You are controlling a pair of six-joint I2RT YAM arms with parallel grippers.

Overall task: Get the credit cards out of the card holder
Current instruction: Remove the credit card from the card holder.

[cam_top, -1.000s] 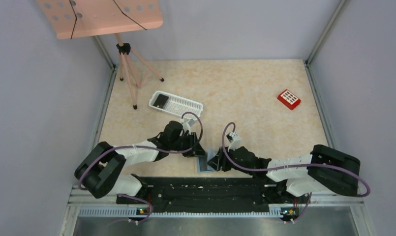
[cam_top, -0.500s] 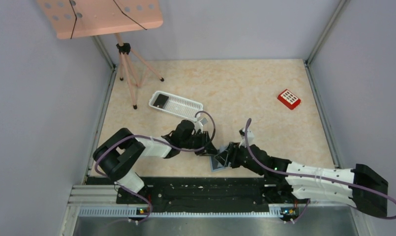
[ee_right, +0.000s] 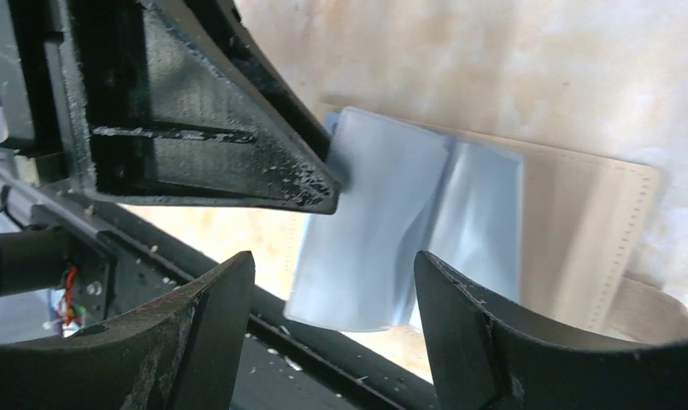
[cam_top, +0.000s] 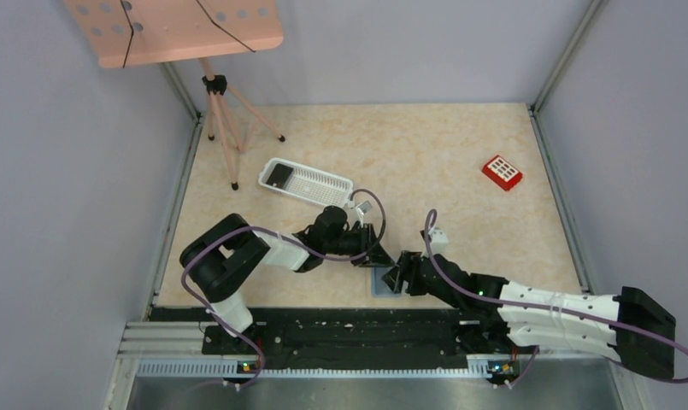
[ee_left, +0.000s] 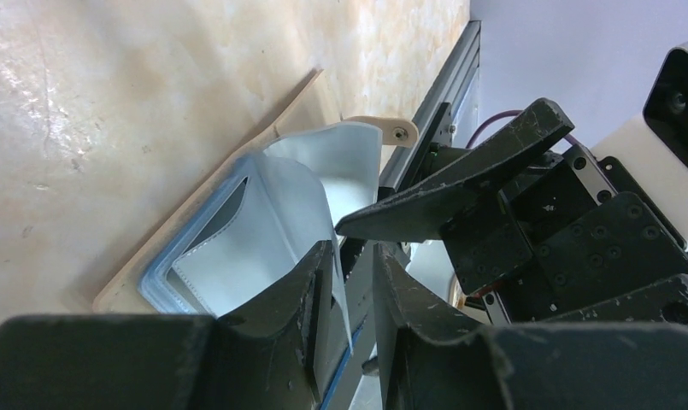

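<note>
Left gripper (ee_left: 350, 260) pinches card holder (ee_left: 267, 209) sleeve, jaws narrow; right gripper (ee_right: 333, 266) wide apart, holding nothing.

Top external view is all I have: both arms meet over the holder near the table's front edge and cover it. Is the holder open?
Observer: Yes. The left wrist view shows the holder lying open, with a pale flap curling up from it.
Operator: Does the left arm have that flap?
Observer: The flap runs up between the left jaws, which stand narrow. I cannot confirm a firm pinch.
Operator: And the right arm?
Observer: The right wrist view shows the right jaws wide apart over the flap, gripping nothing.
</note>
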